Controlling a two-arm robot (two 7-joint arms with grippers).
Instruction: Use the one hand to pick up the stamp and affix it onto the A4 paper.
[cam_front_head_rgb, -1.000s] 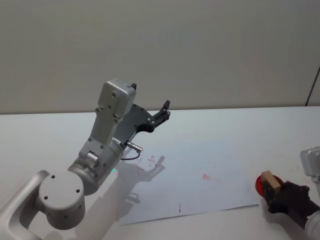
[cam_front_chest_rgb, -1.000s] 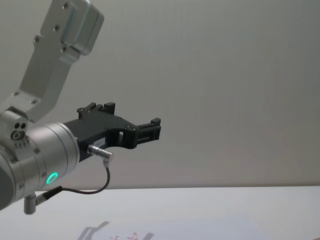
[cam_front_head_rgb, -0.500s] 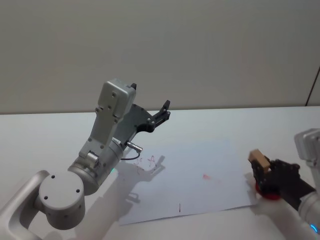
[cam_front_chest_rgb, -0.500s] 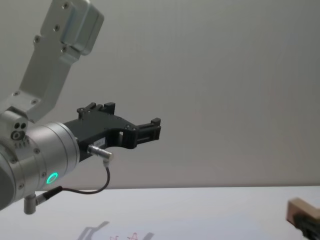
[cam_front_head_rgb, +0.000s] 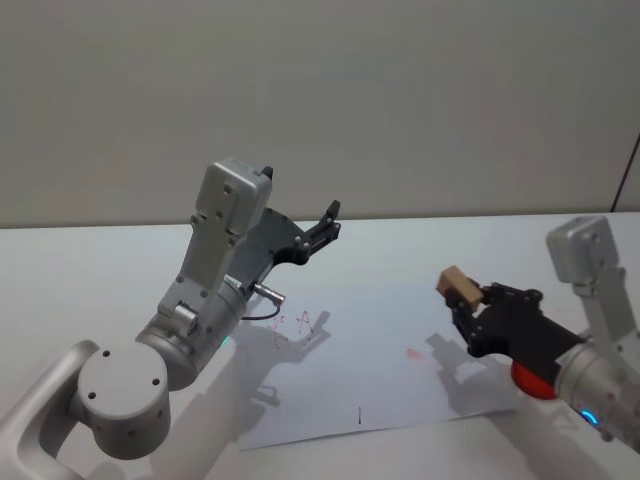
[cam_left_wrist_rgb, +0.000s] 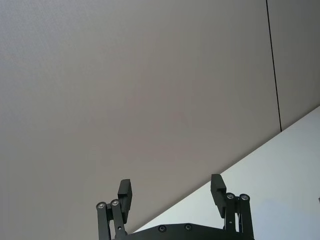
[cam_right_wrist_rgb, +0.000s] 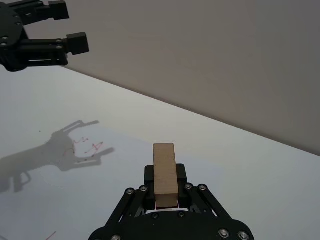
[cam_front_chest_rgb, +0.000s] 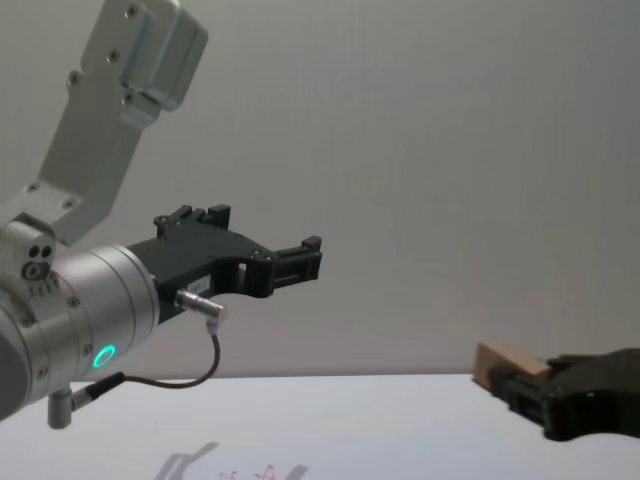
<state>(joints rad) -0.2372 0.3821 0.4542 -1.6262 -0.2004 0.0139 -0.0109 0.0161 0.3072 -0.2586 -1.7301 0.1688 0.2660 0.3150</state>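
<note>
Left arm is reaching up and forward, its claw (cam_front_head_rgb: 333, 218) gaping in the air; right claw (cam_front_head_rgb: 464, 303) is hovering low, pinching the stamp (cam_front_head_rgb: 454, 283)

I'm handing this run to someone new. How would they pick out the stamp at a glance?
Find the white table and the A4 paper lying on it. Over the sheet's right part hangs the right gripper, shut on the stamp: a small tan wooden block jutting out of its black jaws. It alone looks wooden; the red disc nearby lies flat on the table.
</note>
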